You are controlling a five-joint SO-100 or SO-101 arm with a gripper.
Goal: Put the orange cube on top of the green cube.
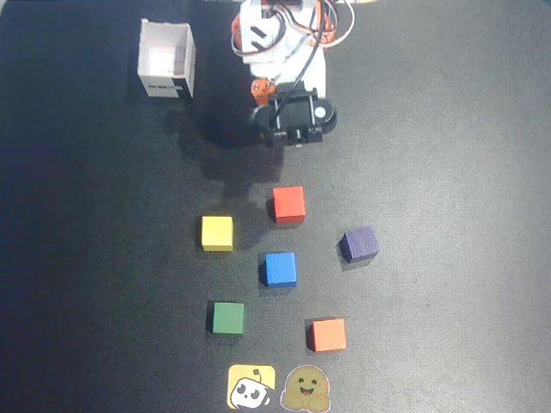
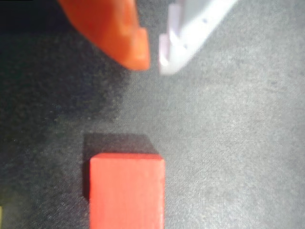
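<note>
Orange cube (image 1: 328, 335) sits loose on the mat (image 1: 448, 172) at the near right in the overhead view, just above the round sticker (image 1: 304, 389); nothing holds it.

Largest to smallest:
- Mat: dark, carries everything.
- Arm (image 1: 280, 52): folded at the far edge, well apart from both task cubes, so the pick looks not yet begun.
- White box (image 1: 165, 60): far left of the arm, open top, apparently unused here.
- Cubes: spread out with gaps, probably so fingers can fit around each one. Green cube (image 1: 228, 317) is near left, well apart from the orange one and clear on top, ready to be stacked on. Red cube (image 1: 288, 204) lies closest to the arm and fills the lower wrist view; easy to confuse with the target. Yellow (image 1: 217, 232), blue (image 1: 281, 268) and purple (image 1: 359, 245) sit between.
- Gripper (image 2: 153, 59): tips nearly pressed together, only a thin slit between, pinching nothing.
</note>
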